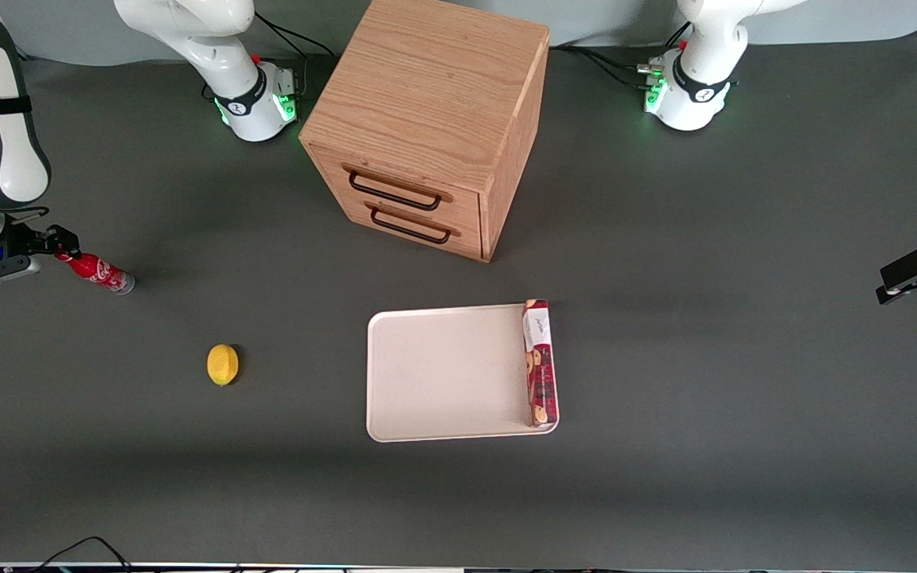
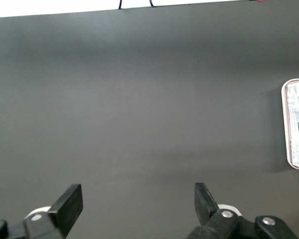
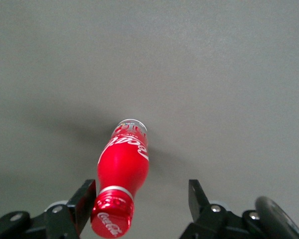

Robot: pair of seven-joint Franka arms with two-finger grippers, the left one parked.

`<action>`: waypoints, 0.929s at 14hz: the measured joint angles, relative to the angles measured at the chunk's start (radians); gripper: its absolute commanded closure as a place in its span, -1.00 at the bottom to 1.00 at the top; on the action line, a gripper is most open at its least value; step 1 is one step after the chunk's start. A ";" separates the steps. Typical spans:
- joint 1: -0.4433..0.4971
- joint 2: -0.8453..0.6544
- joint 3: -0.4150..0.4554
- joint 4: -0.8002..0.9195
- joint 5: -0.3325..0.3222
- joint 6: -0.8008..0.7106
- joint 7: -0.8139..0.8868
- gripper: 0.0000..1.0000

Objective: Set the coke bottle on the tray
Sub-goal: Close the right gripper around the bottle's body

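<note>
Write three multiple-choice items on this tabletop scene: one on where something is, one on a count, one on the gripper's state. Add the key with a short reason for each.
1. Where is the biscuit box?
A. on the tray
B. on the cabinet
C. beside the lemon

2. How many drawer handles show on the cabinet?
A. one
B. two
C. four

3. How is the gripper by the coke bottle?
A. shut on the bottle's base
B. shut on the lemon
C. open, fingers either side of the cap end

Key: 1 A, the box lies along one tray edge. 2 B, two dark handles, one above the other. 3 C, the wrist view shows a gap beside the cap.
</note>
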 measured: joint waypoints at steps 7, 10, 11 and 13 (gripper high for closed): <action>0.002 -0.002 0.001 -0.013 0.006 -0.018 0.000 1.00; 0.005 -0.003 0.003 -0.012 0.007 -0.023 0.000 1.00; 0.007 -0.004 0.006 -0.008 0.007 -0.028 0.000 1.00; 0.012 -0.010 0.018 0.039 0.007 -0.109 0.000 1.00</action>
